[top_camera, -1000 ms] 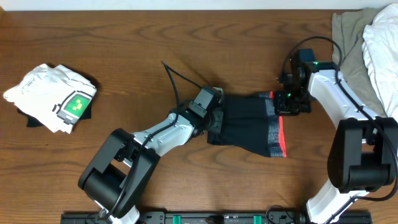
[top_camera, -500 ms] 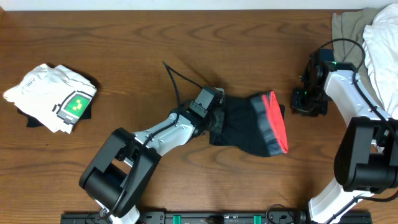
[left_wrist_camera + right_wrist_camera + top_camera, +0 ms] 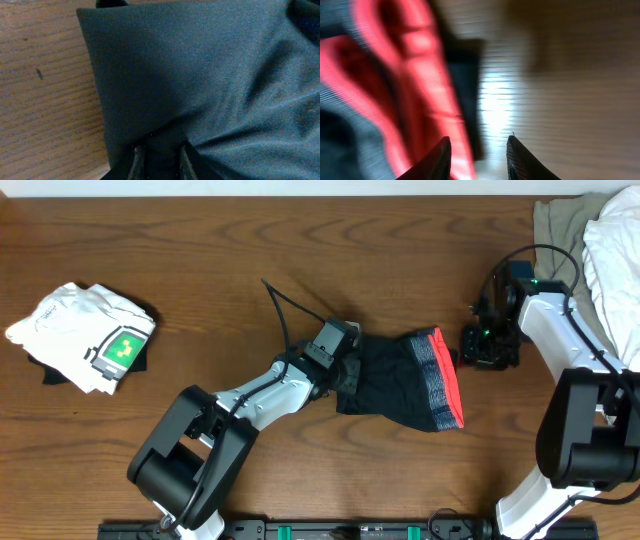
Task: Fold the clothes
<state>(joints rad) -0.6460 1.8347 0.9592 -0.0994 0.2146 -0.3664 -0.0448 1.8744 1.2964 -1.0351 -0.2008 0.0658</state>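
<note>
where the trousers are: the trousers (image 3: pixel 395 380) sit mid-table as a short folded bundle, on bare wood, well apart from the white shirt (image 3: pixel 90 340) at the left and the heap (image 3: pixel 590 240) in the far right corner

long axis: runs left to right across the table (image 3: pixel 200 240), dipping a bit toward the near edge at the right end

which end is which: the waistband (image 3: pixel 438 375) (grey, red-orange edge) is the right end and lies crosswise to that axis; the dark folded edge is the left end

left claw: the left claw (image 3: pixel 347 372) is on the left end, and the wrist view shows its fingers (image 3: pixel 137 160) pinched close with dark fabric bunched between them, so I'd call it clenched on the trousers

right claw: the right claw (image 3: pixel 482 345) is just off the far corner of the waistband, on its right side; its fingers (image 3: pixel 440 160) are spread with the red edge, dark cloth and wood in view in the gap, so it's released and holding nothing

touching or not: can't tell if a finger brushes the red edge, it's blurry

what the next move turns on: the waistband lies to the left of the right claw and that arm is by far the nearer one, so my guess is any regrasp means coming in leftward
</note>
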